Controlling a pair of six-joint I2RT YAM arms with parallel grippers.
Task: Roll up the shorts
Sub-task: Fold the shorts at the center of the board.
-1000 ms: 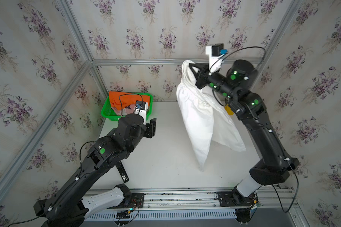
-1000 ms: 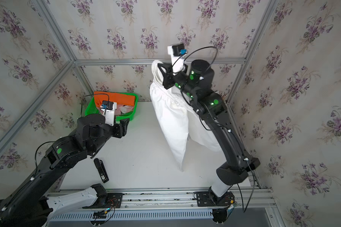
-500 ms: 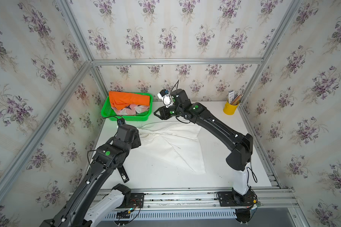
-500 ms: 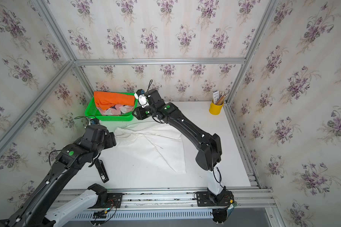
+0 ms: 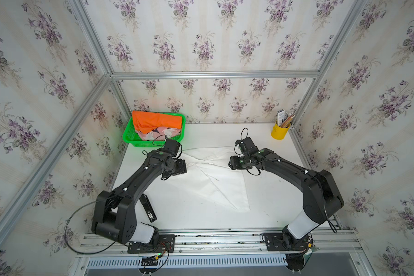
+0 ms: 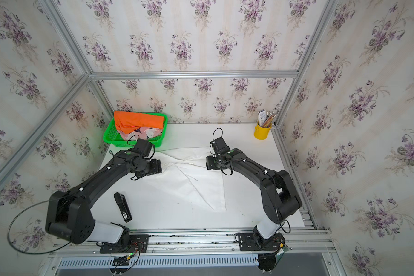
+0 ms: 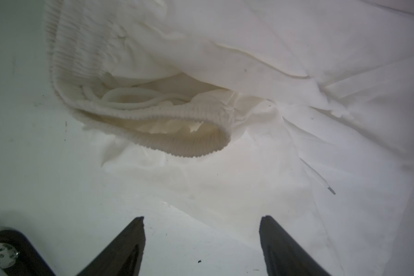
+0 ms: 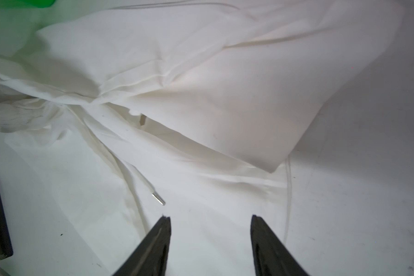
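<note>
I see the white shorts (image 5: 213,184) lying rumpled but mostly flat across the middle of the surface (image 5: 273,196), with the ribbed waistband (image 7: 189,148) toward the left edge. The orange shorts (image 5: 155,120) and the pink printed shorts (image 5: 159,132) sit in a green basket (image 5: 153,143) at the far left corner. My left end effector (image 7: 202,218) and right end effector (image 8: 210,218) hover over the cloth, jaws spread and empty. The fabric looks thin, light and floppy, so I judge the thick waistband the surest hold, and the label on the black device (image 5: 148,208) is too small to read.
</note>
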